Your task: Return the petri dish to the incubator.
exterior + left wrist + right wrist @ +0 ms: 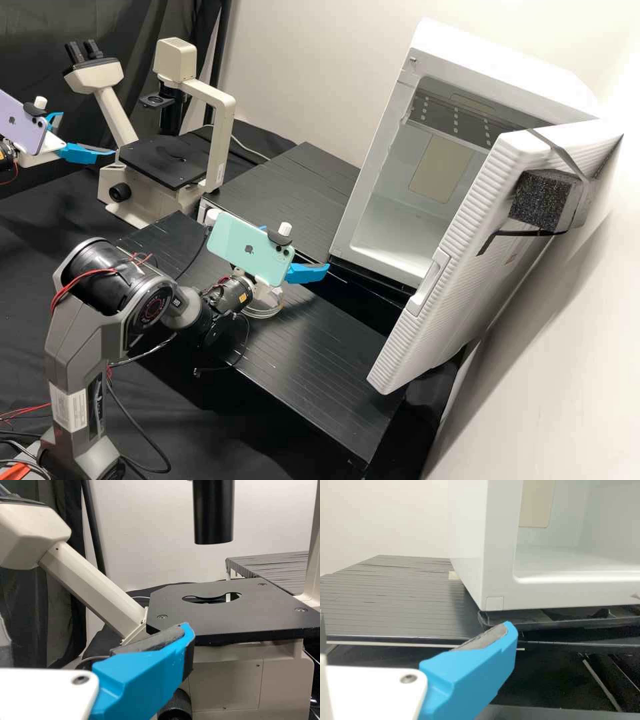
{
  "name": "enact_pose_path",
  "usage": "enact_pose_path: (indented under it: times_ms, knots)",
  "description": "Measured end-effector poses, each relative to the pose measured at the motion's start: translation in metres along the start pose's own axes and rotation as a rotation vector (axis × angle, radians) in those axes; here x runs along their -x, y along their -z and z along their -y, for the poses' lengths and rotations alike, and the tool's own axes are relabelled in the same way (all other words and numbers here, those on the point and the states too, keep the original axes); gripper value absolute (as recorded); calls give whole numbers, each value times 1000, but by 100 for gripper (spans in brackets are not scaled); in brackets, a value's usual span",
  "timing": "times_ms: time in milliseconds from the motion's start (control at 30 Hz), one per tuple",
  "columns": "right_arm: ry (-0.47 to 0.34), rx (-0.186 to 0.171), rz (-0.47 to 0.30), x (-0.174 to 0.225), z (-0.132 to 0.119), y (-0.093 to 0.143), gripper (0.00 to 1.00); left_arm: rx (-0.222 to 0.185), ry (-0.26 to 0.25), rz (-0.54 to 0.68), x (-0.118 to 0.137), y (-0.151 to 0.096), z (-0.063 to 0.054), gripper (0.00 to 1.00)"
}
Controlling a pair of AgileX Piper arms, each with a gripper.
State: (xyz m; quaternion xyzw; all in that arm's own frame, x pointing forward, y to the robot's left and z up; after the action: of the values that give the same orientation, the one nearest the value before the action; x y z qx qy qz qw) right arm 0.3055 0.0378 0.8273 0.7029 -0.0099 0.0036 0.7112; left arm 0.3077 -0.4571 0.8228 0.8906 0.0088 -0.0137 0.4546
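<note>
A clear round petri dish [265,307] lies on the black platform, partly hidden behind my right wrist and gripper mount. Above and beyond it, my right gripper [308,273] stands open, its near finger pointing towards the incubator [393,230], whose door is swung wide. At the left edge, my left gripper [85,137] is open beside the microscope. The left wrist view has one blue finger of the left gripper [145,675] in front of the microscope stage. In the right wrist view, a finger of the right gripper [475,675] is below the incubator's lower corner [494,602].
The cream microscope [220,133] with its black stage [163,160] stands behind the platform [320,347]. A second black platform [293,190] lies left of the incubator. The ribbed incubator door [460,267] juts forward at the right, near the wall.
</note>
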Motion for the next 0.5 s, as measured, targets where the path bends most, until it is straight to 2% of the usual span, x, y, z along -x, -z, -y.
enact_pose_path:
  times_ms: [367, 500]
  knots:
    - [-1, 3, 4, 3, 1, -3, 100, 0, 0, 0, 0, 0, 0, 100]
    - [-27, -13, 3, 26, -4, -14, 100, 0, 0, 0, 0, 0, 0, 100]
